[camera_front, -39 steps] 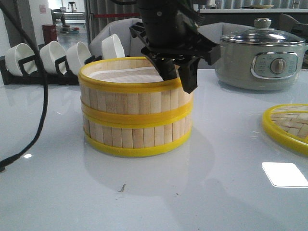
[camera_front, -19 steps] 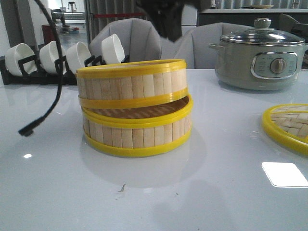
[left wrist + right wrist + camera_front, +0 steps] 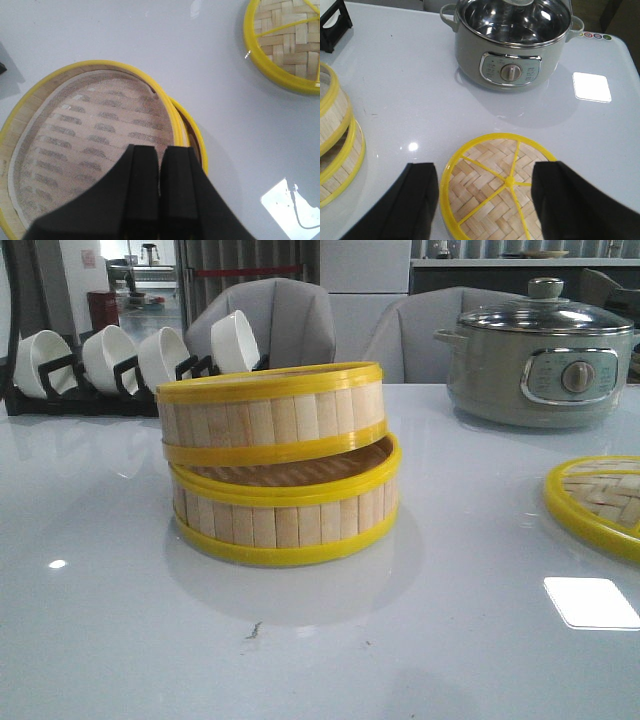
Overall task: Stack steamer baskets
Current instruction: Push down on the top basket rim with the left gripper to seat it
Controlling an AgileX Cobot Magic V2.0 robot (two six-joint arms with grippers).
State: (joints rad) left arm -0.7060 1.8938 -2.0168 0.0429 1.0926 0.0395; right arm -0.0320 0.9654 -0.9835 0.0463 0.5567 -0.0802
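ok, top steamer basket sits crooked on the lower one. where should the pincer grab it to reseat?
Grip the top steamer basket from above, on its rim wall at its right side, which is raised clear of the lower basket, one finger inside, one outside.

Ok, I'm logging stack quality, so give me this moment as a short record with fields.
upper steamer basket: on the lower one, shifted left, tilted, not seated
lower steamer basket: flat on the table, inside exposed at right
left gripper: shut, empty, above the baskets
right gripper: open, over the woven lid
electric pot: back right, lid on
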